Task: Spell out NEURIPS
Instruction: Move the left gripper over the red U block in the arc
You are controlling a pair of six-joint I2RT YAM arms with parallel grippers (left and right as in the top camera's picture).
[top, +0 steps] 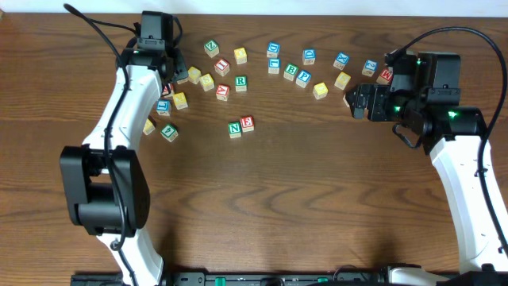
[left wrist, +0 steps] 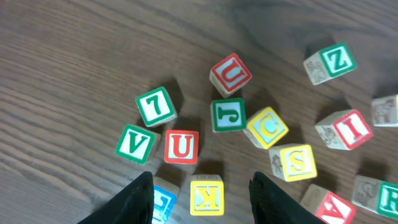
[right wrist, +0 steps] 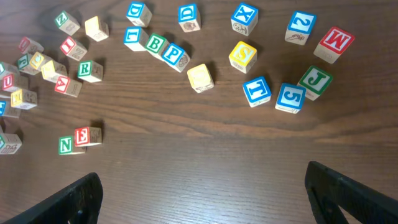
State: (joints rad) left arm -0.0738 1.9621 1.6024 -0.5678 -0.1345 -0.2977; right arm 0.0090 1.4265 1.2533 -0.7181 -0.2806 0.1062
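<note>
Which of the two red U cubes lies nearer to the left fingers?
The red U cube beside the green V cube; the other U cube lies farther off.

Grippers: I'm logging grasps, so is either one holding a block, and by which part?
Nothing is held: the left gripper and the right gripper are both open and empty.

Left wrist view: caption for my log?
Open jaws frame a yellow K cube, with a red U cube just beyond it.
</note>
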